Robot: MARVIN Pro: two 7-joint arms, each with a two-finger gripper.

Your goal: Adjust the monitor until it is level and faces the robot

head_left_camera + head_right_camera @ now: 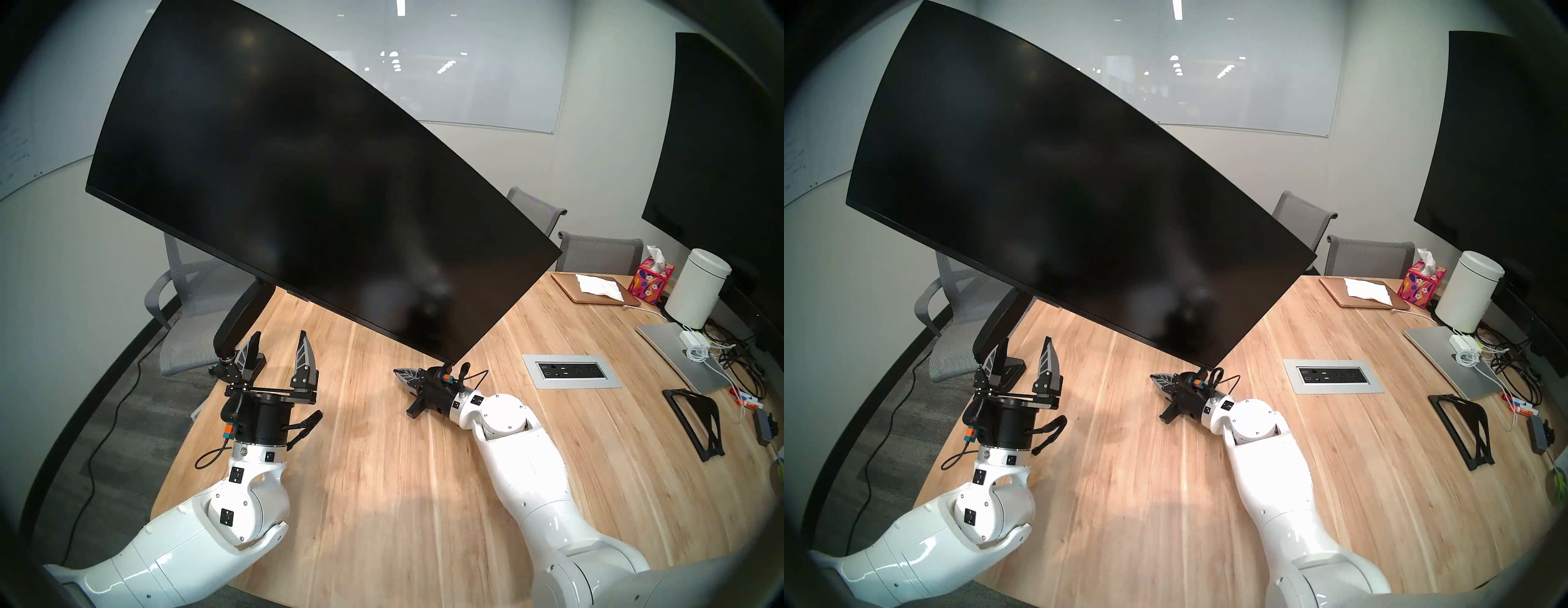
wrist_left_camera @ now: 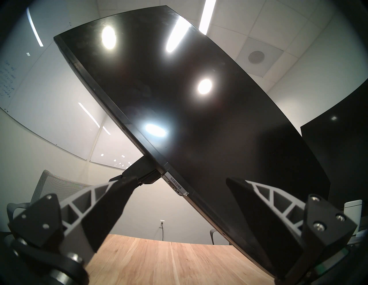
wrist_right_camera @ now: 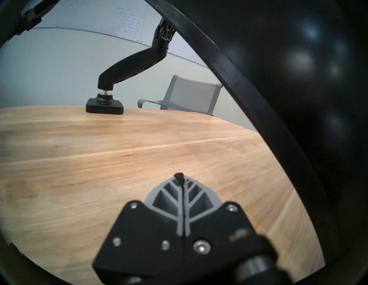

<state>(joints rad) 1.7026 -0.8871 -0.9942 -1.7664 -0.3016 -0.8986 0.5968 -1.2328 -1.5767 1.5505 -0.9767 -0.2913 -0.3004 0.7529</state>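
The monitor [image 1: 305,178] [image 1: 1059,182] is a wide curved black screen, dark and steeply tilted: its left end is high, its right lower corner hangs just above the table. A black articulated arm [image 3: 131,65] on a flat base [image 3: 105,106] carries it. My left gripper [image 1: 280,346] [image 1: 1026,350] stands open, pointing up below the screen's lower edge [image 2: 175,185], holding nothing. My right gripper [image 1: 399,372] [image 1: 1155,378] lies low over the table under the low corner, fingers [image 3: 182,191] pressed together on nothing, the monitor [image 3: 298,99] close at its right.
The wooden table [image 1: 382,488] has an inset power outlet box [image 1: 570,370]. At the right sit a silver closed laptop [image 1: 679,356], cables, a white canister [image 1: 698,293], a tissue box [image 1: 653,280] and a black stand [image 1: 695,418]. Grey chairs [image 1: 191,310] surround it; a flat wall screen [image 1: 729,148] hangs right.
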